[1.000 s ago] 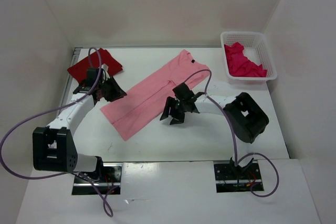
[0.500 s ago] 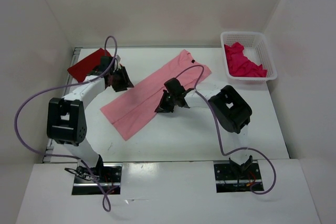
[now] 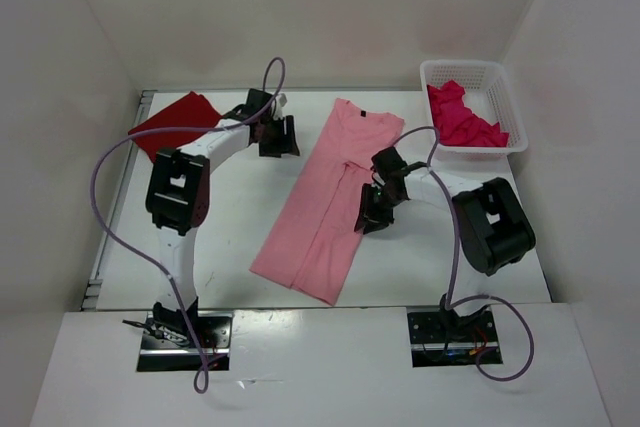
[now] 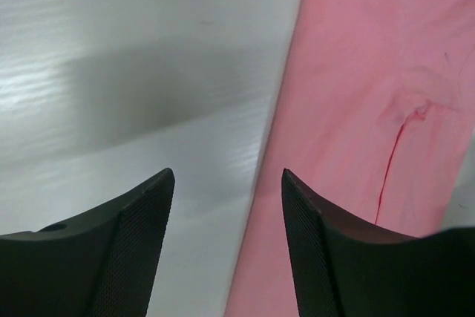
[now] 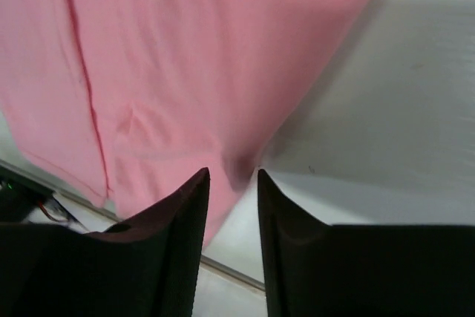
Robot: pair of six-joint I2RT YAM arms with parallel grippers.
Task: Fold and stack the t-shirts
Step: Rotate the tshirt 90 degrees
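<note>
Here the left gripper [image 4: 226,176] stands with its jaws well apart and nothing between them. It hangs over bare table [image 3: 230,227], just beside the left edge of the pink t-shirt [image 3: 320,222] near the collar end. The right gripper [image 5: 233,172] has its jaws only narrowly parted. Some cloth shows in the gap, and its tips sit at the pink t-shirt's right edge, about halfway along.

The pink t-shirt lies flat as a long narrow strip. Its sides look turned in toward a lengthwise seam, its collar is at the far end, and its hem slants toward the near left. The dark red t-shirt [image 3: 175,119] lies flat, well apart to the far left of the pink t-shirt, beyond the left arm. The crimson-magenta t-shirt [image 3: 462,119] is bunched, unfolded, in the white mesh basket [image 3: 475,150], well apart to the far right of the pink t-shirt.

The step in hand looks like the folding of the pink t-shirt. The lengthwise folds seem done and the crosswise fold is not yet made, with neither gripper holding cloth. The next move probably calls for each gripper to pinch a corner at one end of the strip, taking every layer. Both would then lift evenly and carry that end over the other, so that the turned-in sides do not fall open.
</note>
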